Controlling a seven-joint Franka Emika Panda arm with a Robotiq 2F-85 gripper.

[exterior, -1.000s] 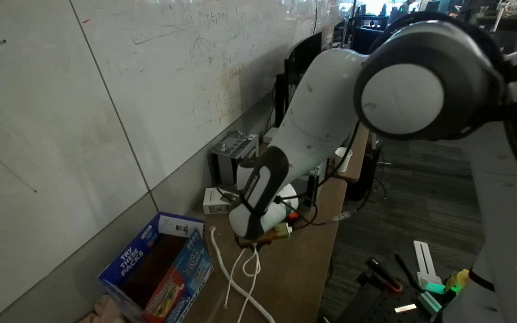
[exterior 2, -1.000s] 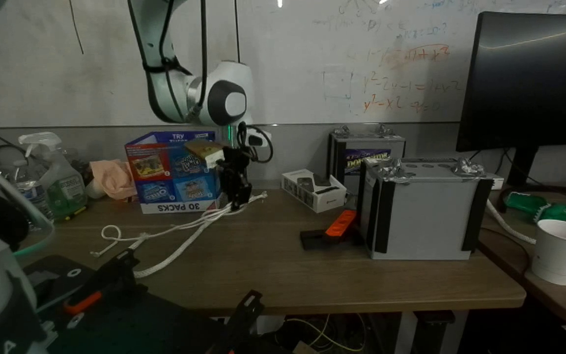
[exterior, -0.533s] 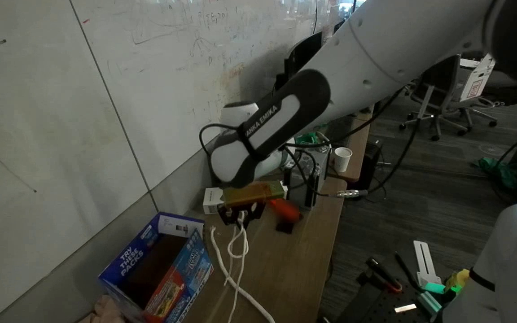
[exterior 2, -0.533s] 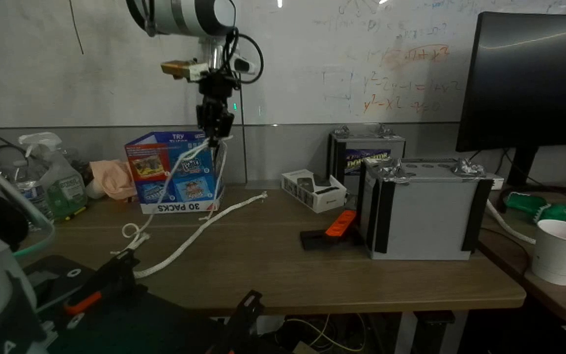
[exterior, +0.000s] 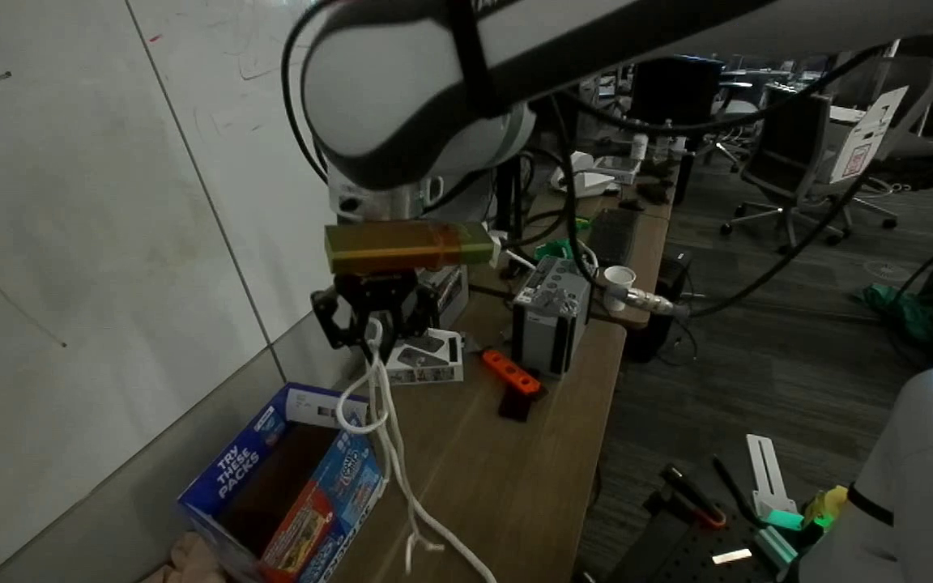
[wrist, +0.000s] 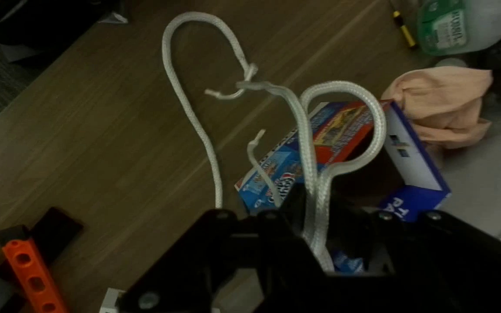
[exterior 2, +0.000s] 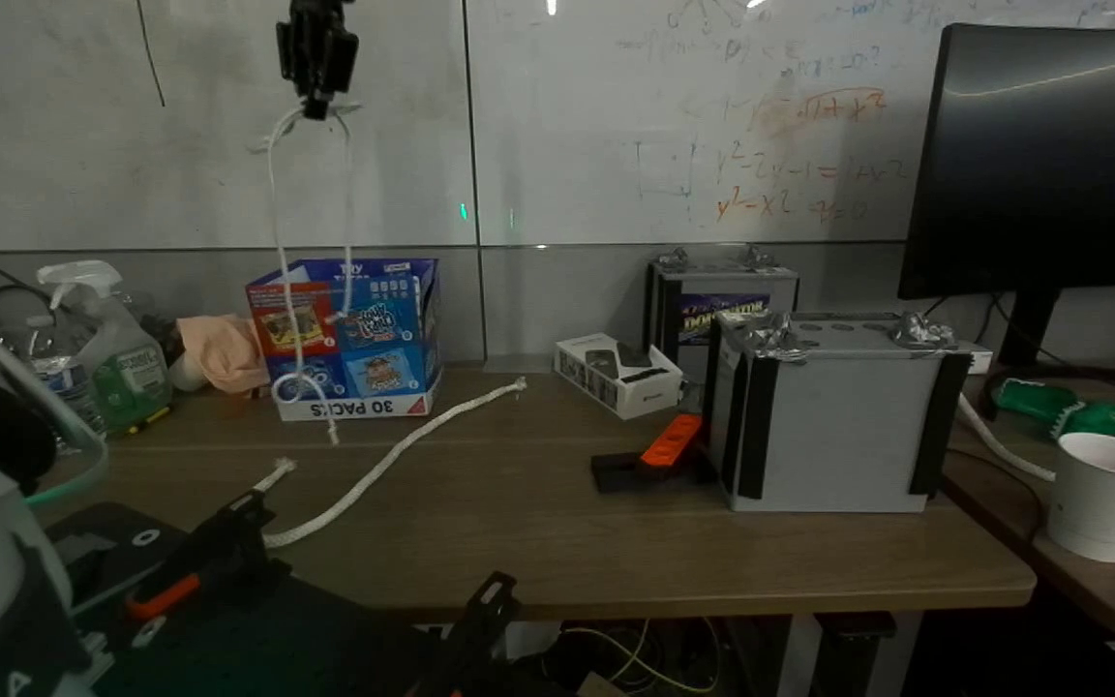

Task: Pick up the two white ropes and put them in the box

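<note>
My gripper [exterior: 379, 350] is shut on a thin white rope [exterior: 402, 461], high above the table; it also shows in an exterior view [exterior 2: 317, 108]. Two strands of this held rope [wrist: 309, 143] run between the fingers in the wrist view. Its ends hang on both sides, with a small loop low down. The second white rope [exterior 2: 398, 450] lies on the table in a long curve, passing partly behind a clamp. The blue-and-red box [exterior 2: 378, 373] stands open-topped against the wall; its brown inside [exterior: 292, 470] shows. The held rope hangs across the view of the box in both exterior views.
A small white carton [exterior 2: 620, 378], an orange tool [exterior 2: 672, 440] and grey cases [exterior 2: 838, 426] stand right of the ropes. A spray bottle [exterior 2: 127, 358] and pink cloth [exterior 2: 224, 353] are left of the box. A black clamp [exterior 2: 209, 542] sits at the front edge. A whiteboard stands behind.
My gripper has risen from the table, moving up and left in both exterior views, lifting one rope off the table. The second rope stays on the table.
</note>
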